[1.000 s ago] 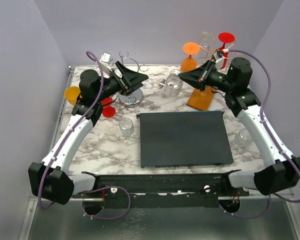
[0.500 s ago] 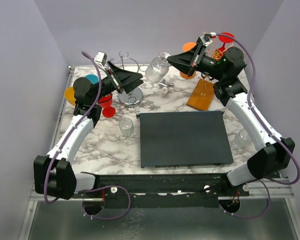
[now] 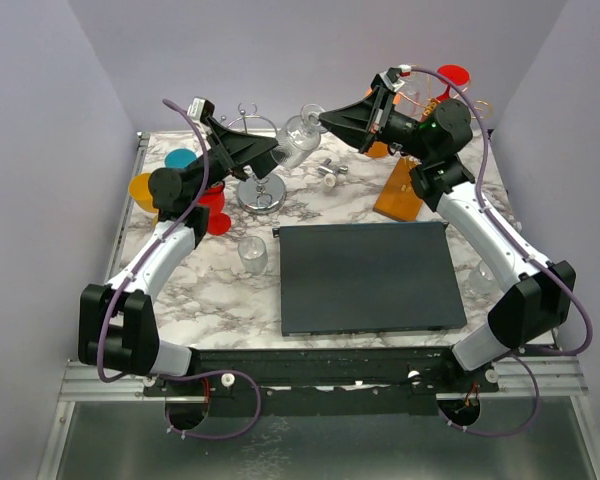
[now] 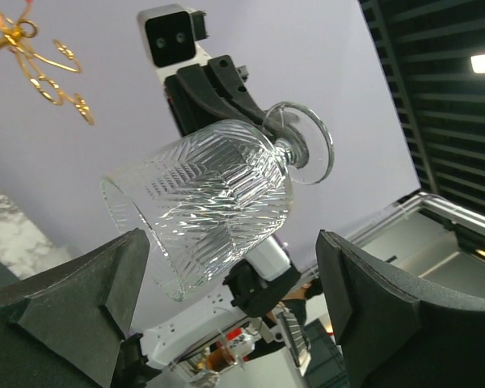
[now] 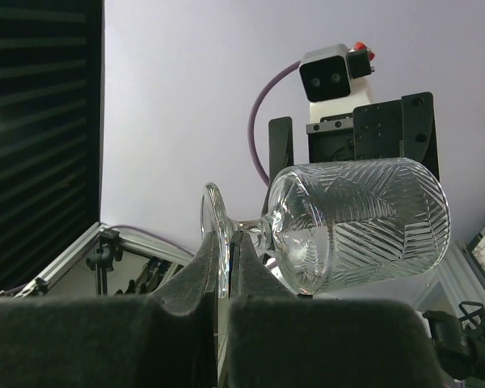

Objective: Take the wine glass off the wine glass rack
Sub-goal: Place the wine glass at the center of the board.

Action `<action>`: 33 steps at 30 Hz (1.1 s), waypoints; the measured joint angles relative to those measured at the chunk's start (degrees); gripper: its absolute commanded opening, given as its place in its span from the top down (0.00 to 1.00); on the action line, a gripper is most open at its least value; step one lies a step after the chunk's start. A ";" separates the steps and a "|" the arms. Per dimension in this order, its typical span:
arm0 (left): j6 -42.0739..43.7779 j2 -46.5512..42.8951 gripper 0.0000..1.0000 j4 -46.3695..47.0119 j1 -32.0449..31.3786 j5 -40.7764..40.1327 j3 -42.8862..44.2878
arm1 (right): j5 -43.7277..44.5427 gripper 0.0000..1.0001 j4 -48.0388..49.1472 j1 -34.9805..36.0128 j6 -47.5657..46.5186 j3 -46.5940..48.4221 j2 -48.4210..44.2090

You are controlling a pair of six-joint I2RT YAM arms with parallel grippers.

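While the right tool pinches it by the stem, the wine glass hangs in the air above the back of the bench. It's tipped almost on its side and well clear of the wine glass rack. The left tool is spread wide open right at the bowl's mouth end.

From the top cam the glass is just a clear blob between two black tools, but you get the layout. The rack's wooden base is partly hidden by the right arm, the silver stand sits below the left tool, the dark mat is mid-bench, and a red glass is up by the rack's top.

The wrist cams give the detail. Right wrist shows the fingers shut on the stem, foot on one side, bowl on the other. Left wrist shows the zigzag ribbing on the bowl between its own pads, though I can't tell if they touch it. It also catches the rack's gold hooks off in the corner, apart from the glass.
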 measured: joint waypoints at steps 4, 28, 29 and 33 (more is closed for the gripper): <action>-7.87 2.82 0.12 10.34 0.00 -0.83 -0.90 | -0.04 0.99 2.49 0.48 1.66 0.00 0.83; -21.62 4.66 1.00 24.74 -0.15 -7.19 -1.16 | -0.24 0.99 10.71 2.38 5.68 0.24 3.26; -21.62 4.39 1.00 24.96 -0.17 -7.87 -1.16 | 0.15 0.98 9.64 2.34 4.90 0.07 2.99; -21.44 3.82 1.00 24.63 -0.17 -8.09 -1.18 | 2.27 0.67 3.10 2.47 -0.50 -0.48 0.20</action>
